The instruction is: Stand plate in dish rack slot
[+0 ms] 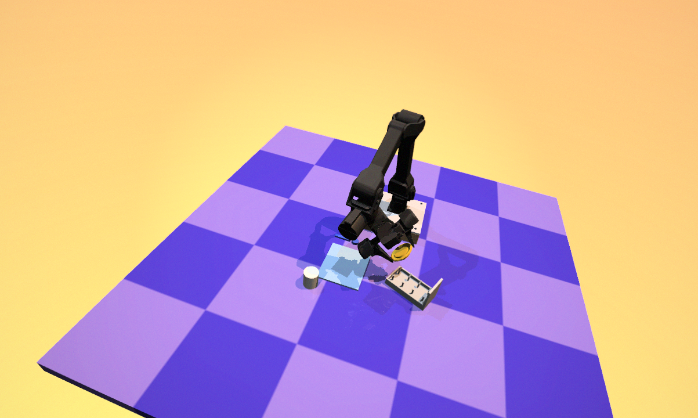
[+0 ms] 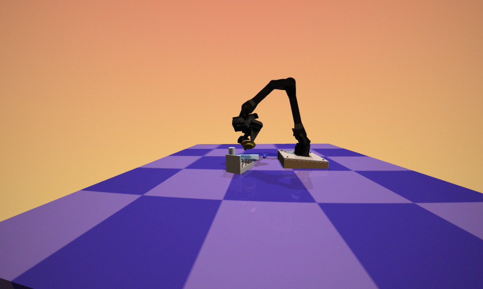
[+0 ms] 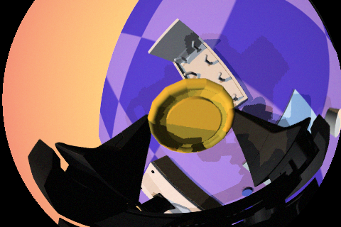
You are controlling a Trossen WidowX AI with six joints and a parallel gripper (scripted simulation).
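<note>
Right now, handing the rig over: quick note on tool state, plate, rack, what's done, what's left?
Tool: shut on the yellow plate, gripped at its rim, carried in the air and tilted.
Dish rack: on the floor, nothing in its slots; the plate is above it and short of it, toward the arm's base.
Done: plate picked up and lifted.
Left: bring it over the rack, turn it upright, lower it between the rails, release, retreat.
Nearby: blue mat and white cup.

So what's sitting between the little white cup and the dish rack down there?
In the top view, a flat pale-blue mat lies between the white cup and the dish rack, then a strip of bare checkered floor.
</note>
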